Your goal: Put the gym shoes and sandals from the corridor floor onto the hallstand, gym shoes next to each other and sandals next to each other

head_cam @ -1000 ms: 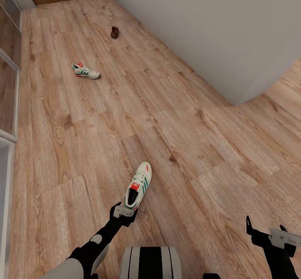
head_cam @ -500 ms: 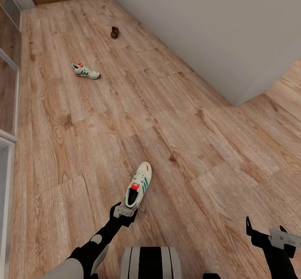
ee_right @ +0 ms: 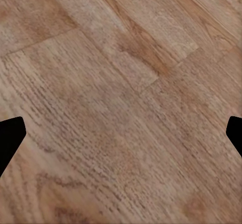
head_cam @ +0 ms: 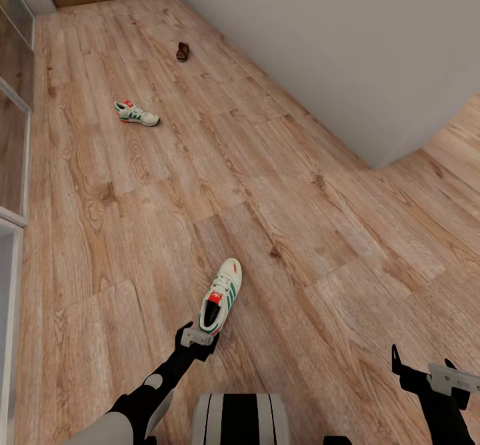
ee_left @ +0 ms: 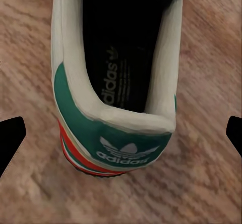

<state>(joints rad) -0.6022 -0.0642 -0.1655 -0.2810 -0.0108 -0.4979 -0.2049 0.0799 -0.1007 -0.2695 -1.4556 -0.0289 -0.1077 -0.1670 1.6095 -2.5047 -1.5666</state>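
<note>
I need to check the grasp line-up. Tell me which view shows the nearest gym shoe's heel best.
The left wrist view: the nearest gym shoe has its green heel tab and dark lining seen close up. The head view shows the whole shoe on the floor beyond the left end effector, heel barely legible.

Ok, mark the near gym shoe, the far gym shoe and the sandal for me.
near gym shoe [head_cam: 221, 296], head view, laces at mid-shoe.
far gym shoe [head_cam: 137, 113], head view, striped side.
sandal [head_cam: 183, 50], head view, brown upper.
</note>
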